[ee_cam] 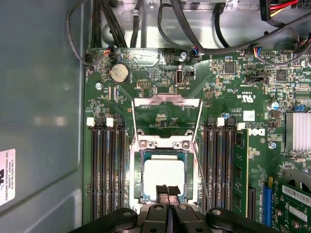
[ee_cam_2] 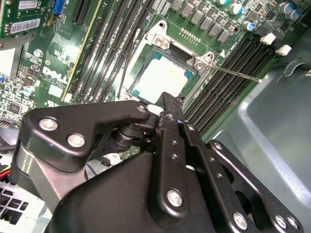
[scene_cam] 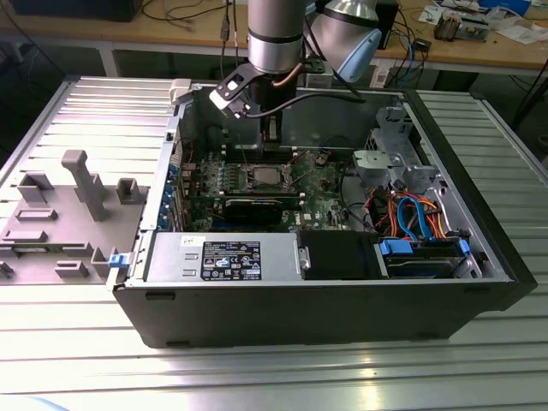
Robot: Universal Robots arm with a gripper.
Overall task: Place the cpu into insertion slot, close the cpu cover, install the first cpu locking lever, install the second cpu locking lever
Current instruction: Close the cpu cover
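Now cpu (ee_cam: 164,174) seated in insertion slot (ee_cam: 141,174) — cpu cover (ee_cam: 167,99) flipped open; gripper (ee_cam: 167,190) pinched closed, empty, at cpu's 12 o'clock in exterior view.

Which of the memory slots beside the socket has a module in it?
The outermost one on the finned heatsink's side holds a green module; the other slots are bare black.
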